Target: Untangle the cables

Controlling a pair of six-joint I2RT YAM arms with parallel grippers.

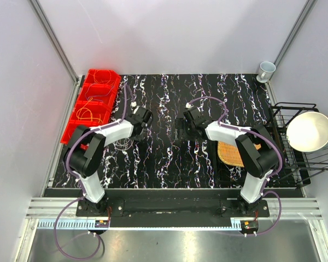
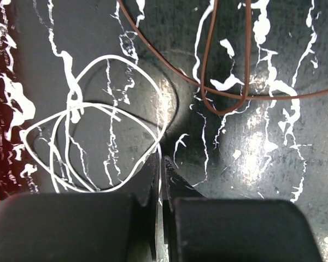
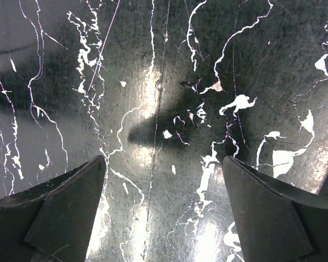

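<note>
A red bin (image 1: pixel 69 134) sits left of the marbled mat (image 1: pixel 169 158), with a cup (image 1: pixel 266 70), woven pad (image 1: pixel 228 154) and bowl (image 1: pixel 309 131) in a wire rack (image 1: pixel 293 105) to the right.

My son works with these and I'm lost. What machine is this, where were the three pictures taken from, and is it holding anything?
Two robot arms stand at a black marbled table. One camera looks down from above; the other two sit on the wrists, looking past the fingers. The left gripper is shut, pinching a white cable; a brown cable lies beyond it. The right gripper is open and empty. A red bin holds orange cables.
</note>
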